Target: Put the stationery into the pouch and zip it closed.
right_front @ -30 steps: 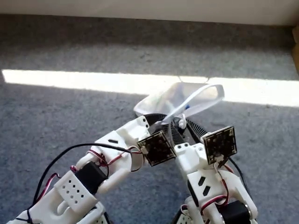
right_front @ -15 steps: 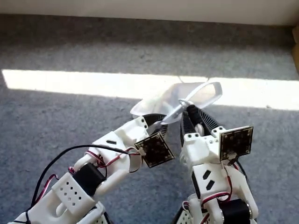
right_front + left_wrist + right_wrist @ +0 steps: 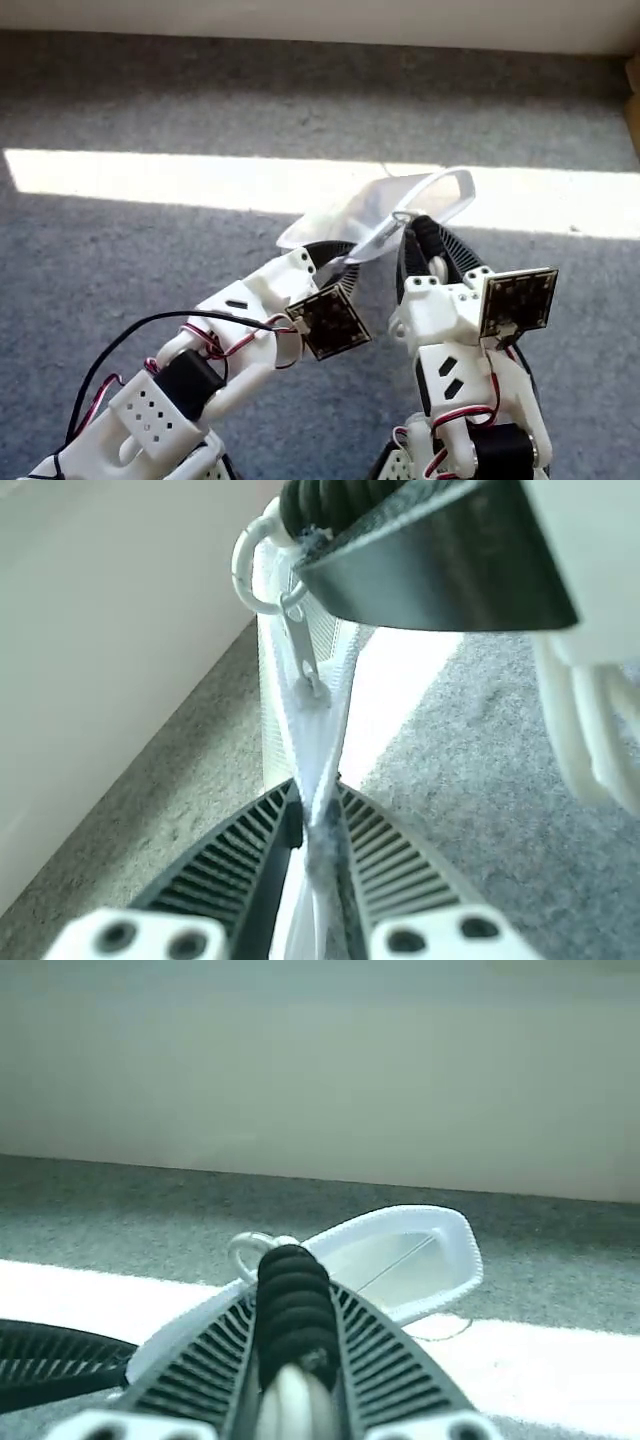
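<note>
Left gripper (image 3: pixel 315 815) is clamped on the zip tape at one end of the clear pouch (image 3: pixel 400 205), which hangs above the grey carpet (image 3: pixel 150 250); right gripper (image 3: pixel 290 1270) is pinched shut on the zip pull (image 3: pixel 255 565). Risk: a hard drag on the pull could slip the tape from the left jaws, or the ring could pop free. There's open carpet all round, with the wall (image 3: pixel 300 1060) well behind.
</note>
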Tool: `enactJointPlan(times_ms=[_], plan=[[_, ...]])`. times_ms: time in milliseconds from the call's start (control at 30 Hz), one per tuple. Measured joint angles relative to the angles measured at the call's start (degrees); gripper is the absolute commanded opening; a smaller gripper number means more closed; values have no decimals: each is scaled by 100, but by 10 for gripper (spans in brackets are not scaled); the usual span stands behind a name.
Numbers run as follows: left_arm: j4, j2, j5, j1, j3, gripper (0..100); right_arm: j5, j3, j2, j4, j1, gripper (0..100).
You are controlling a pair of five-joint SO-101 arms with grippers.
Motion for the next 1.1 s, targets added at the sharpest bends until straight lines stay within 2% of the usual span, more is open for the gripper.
enactJointPlan(times_ms=[133, 333, 700, 967, 1100], plan=[[0, 0, 0, 0, -9, 4, 0, 9, 0, -26, 105, 5], [0, -9, 0, 0, -70, 4, 0, 273, 0, -589, 598, 5], [-9, -9, 0, 0, -79, 4, 0, 457, 0, -967, 914, 5], [-9, -9, 0, 0, -79, 5, 0, 457, -18, -695, 976, 5], [-9, -18, 0, -9, -18, 24, -9, 290, -62, -193, 607, 5]])
